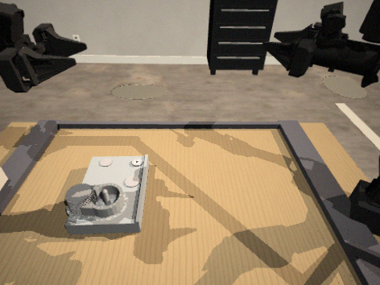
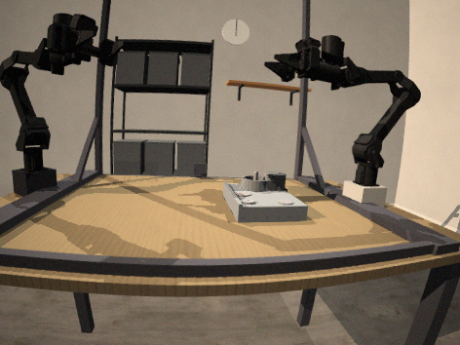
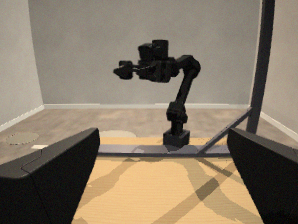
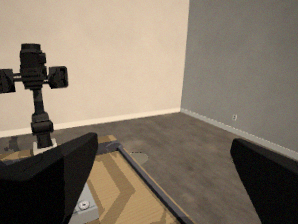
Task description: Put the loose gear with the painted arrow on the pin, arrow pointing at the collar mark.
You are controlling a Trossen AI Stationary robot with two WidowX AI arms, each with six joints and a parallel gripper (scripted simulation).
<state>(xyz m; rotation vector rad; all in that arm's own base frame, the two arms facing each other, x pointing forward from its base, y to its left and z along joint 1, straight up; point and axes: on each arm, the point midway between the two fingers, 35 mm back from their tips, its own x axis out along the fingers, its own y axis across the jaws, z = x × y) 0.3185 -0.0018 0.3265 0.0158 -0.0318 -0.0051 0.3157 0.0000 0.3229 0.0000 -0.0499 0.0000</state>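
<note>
A grey block [image 1: 114,173] [image 2: 273,213] [image 4: 90,215] bears a round collar [image 1: 108,210] [image 2: 250,184] around an upright pin [image 1: 105,196] [image 2: 255,175]. A toothed cylinder [image 1: 80,193] stands beside the collar. The loose gear seems to sit low around the pin inside the collar; its arrow and the collar's mark cannot be made out. My left gripper [image 1: 80,54] [image 2: 276,71] [image 3: 164,135] is open and empty, raised high and away from the block. My right gripper [image 1: 270,39] [image 2: 117,53] [image 4: 166,143] is open and empty, high on the opposite side.
Flat pale discs [image 1: 106,162] [image 2: 286,202] and a small screw-like disc lie on the block. A raised lip [image 1: 143,189] runs along one edge of it. A dark frame [image 1: 169,125] [image 2: 195,267] borders the table top [image 1: 225,173] [image 2: 146,219], with uprights at its sides.
</note>
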